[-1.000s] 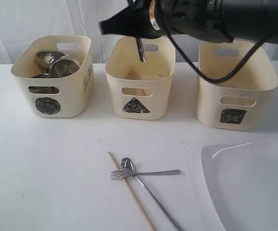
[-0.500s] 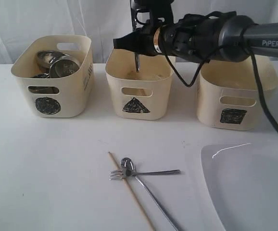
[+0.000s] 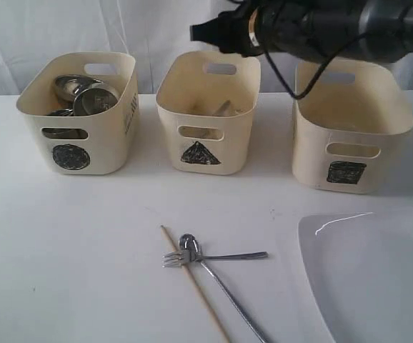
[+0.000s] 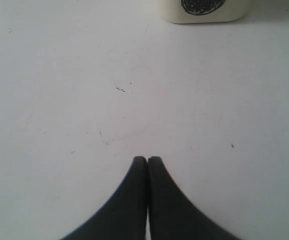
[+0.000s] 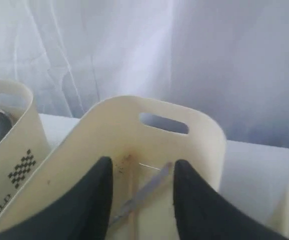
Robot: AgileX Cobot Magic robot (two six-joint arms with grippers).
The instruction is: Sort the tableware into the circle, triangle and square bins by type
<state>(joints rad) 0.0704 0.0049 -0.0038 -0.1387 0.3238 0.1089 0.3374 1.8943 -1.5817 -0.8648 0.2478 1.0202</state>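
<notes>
Change: the knife, held upright over the triangle bin a second ago, has been let go and now lies tilted inside it.
Right end effector: seen above the triangle bin with its fingers apart and nothing between them; it has been raised slightly since the release.
Left end effector: fingers pressed together, empty, over bare bench just in front of the circle bin.
Circle bin: steel cups are held inside, unchanged.
Square bin: nothing can be seen in it.
Left on the bench: a chopstick, a spoon and a fork, crossed over one another near the front middle; the plate at the front right.
Meaning: the knife step is judged finished; three utensils for the triangle bin and the plate are not yet sorted.
</notes>
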